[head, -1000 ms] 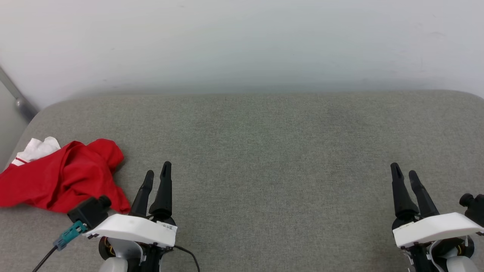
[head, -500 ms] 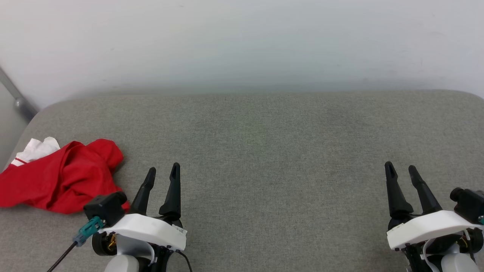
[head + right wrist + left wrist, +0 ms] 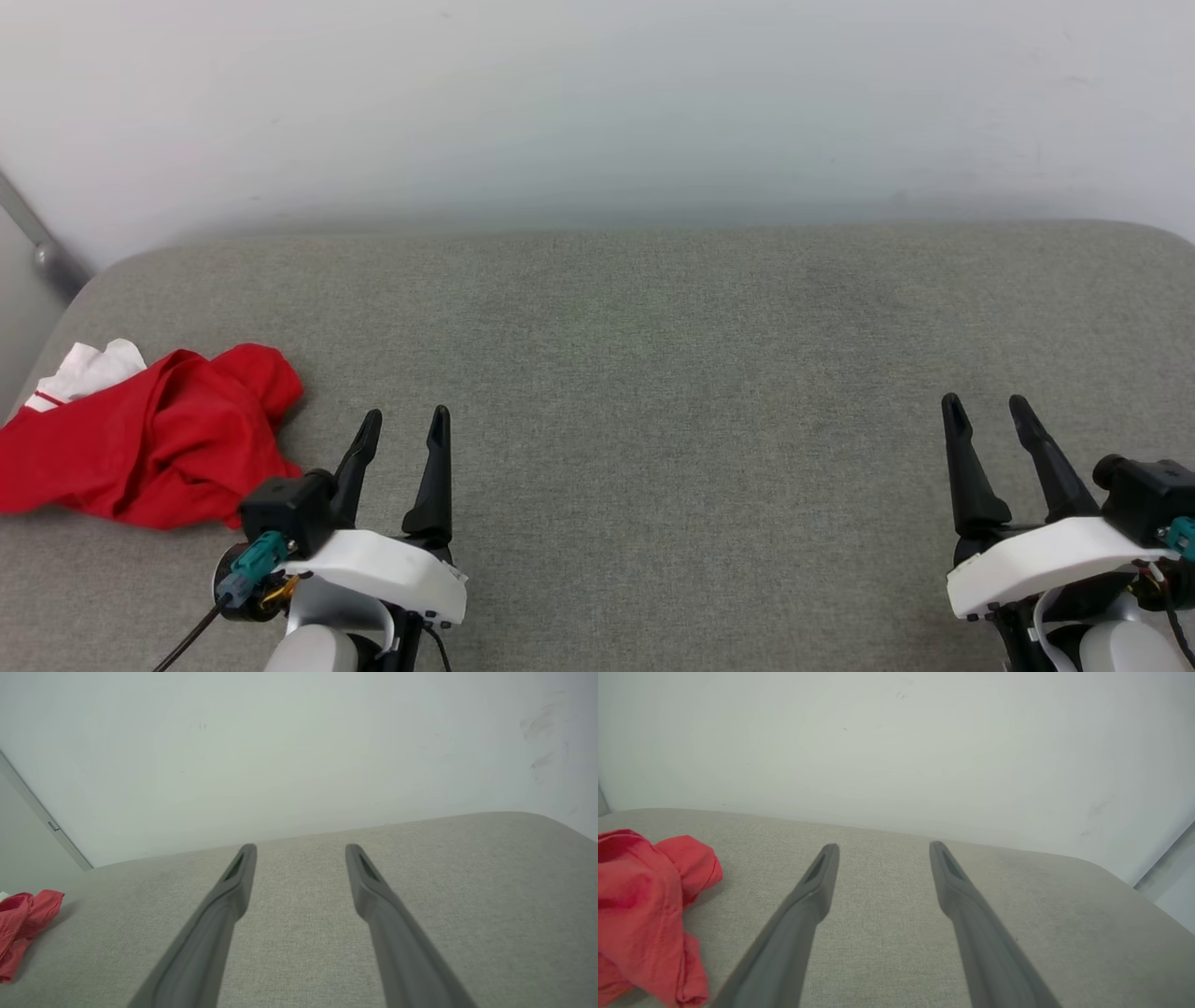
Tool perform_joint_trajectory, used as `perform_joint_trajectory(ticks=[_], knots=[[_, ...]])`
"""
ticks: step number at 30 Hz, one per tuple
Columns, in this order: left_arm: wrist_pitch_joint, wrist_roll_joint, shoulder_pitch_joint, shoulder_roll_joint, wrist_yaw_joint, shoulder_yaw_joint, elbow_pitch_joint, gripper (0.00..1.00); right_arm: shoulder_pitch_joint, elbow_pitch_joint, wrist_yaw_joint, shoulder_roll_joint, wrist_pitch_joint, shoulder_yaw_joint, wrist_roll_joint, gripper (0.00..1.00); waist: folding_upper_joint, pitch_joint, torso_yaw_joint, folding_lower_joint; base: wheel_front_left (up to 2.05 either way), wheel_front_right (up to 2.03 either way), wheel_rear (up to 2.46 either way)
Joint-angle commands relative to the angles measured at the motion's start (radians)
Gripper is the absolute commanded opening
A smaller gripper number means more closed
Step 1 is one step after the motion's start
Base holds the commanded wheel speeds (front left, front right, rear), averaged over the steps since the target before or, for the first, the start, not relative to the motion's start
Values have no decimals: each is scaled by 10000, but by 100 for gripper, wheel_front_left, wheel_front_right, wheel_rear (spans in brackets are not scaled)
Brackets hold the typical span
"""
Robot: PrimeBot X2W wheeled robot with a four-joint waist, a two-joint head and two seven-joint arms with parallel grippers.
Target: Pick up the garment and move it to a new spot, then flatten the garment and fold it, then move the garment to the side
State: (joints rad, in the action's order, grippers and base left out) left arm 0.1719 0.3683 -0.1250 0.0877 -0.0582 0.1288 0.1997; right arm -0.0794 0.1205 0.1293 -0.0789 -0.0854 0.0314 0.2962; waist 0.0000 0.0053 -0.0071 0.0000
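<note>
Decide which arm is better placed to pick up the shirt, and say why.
Left. The shirt lies crumpled at the left end of the cushion, close beside the open left gripper; the right gripper, also open, sits far across it.

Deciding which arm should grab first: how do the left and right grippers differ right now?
The left gripper sits just beside the crumpled garment, fingers not touching it; the right gripper is far across the grey surface. The left's wrist view shows the garment large, the right's small at its edge. Both are open and empty.
</note>
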Motion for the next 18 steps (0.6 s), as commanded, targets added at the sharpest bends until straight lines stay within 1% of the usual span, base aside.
perform_joint_trajectory(ticks=[1, 9, 18], knots=[[88, -210, -208, 80, 46, 52, -47, 100, 35, -136, 21, 17, 19, -9, -237, 100, 0, -2, -1, 0, 0, 0, 0], [278, -852, -243, 150, 196, 191, 31, 100, 134, -308, 22, 87, 82, -6, -925, 100, 0, -9, -15, 0, 0, 0, 0], [460, -1439, -244, 148, 222, 265, 153, 100, 195, -440, 22, 169, 42, 50, -1555, 100, 0, -12, -29, 0, 0, 0, 0]])
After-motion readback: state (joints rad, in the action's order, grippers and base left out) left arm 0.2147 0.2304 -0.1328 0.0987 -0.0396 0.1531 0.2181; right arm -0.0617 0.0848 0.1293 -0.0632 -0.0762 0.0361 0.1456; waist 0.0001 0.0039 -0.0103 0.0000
